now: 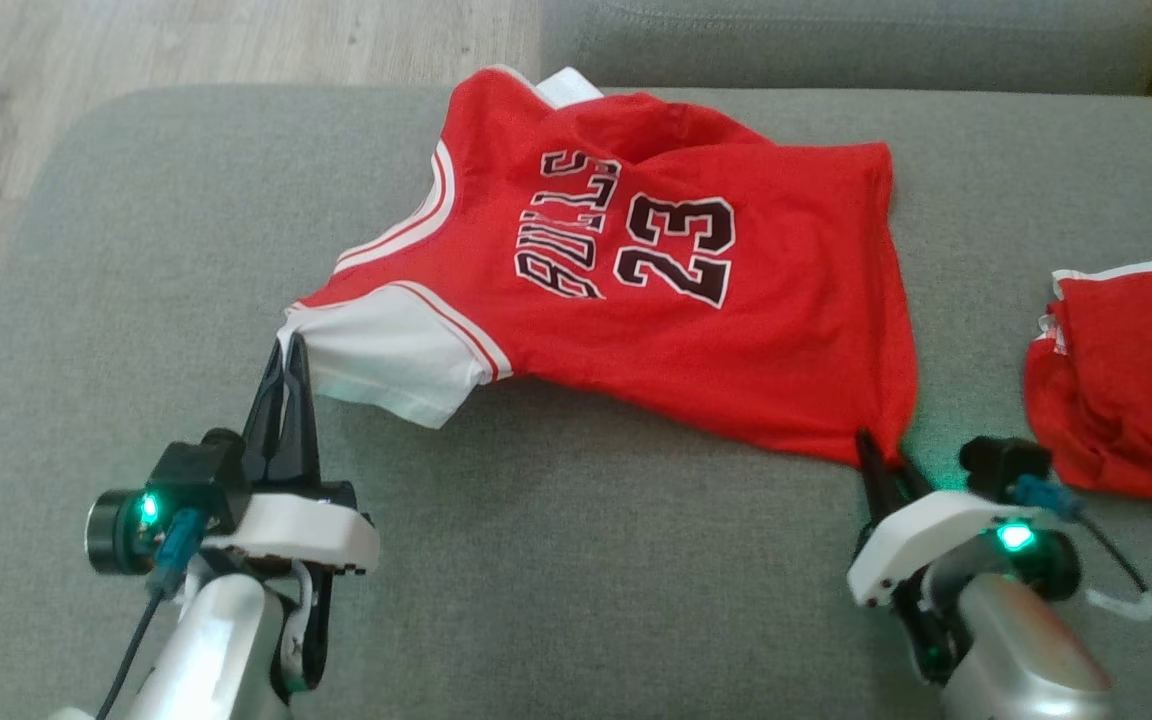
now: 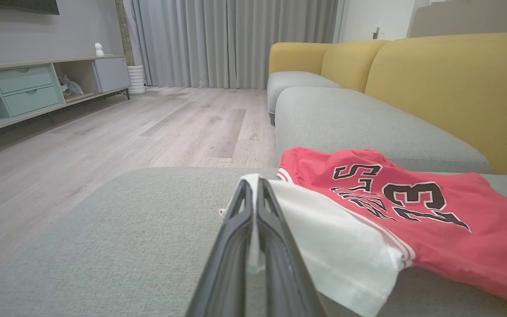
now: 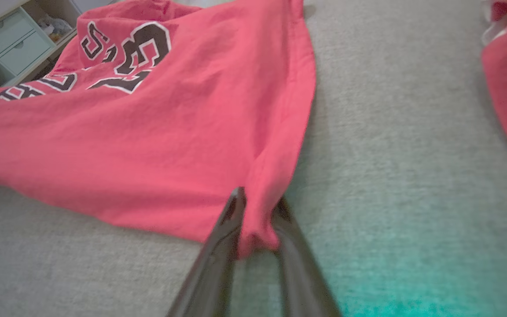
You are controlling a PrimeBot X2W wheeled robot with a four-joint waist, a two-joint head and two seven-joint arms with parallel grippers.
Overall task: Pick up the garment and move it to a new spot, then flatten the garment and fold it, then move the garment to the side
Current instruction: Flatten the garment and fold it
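A wide grey sofa cushion [image 1: 576, 560] is taking up the foreground, with pale wood floor [image 2: 148, 132] beyond its left edge, grey curtains [image 2: 236, 39] hanging at the far wall and yellow backrests [image 2: 456, 88] rising behind the neighbouring seats. The garment [image 1: 696, 340], a red jersey with black lettering and the number 23, is lying spread across the middle of the cushion, its white sleeves pointing toward the robot's left and its hem toward the right. The left gripper [image 1: 288, 345] is pinching the edge of the nearer white sleeve, its fingers pressed together on the cloth. The right gripper [image 1: 876, 445] is sitting at the near hem corner, its fingers partly apart with the bunched red corner between them; whether they are gripping it firmly I cannot tell. A second red garment [image 1: 1126, 400] is lying well apart at the cushion's right.
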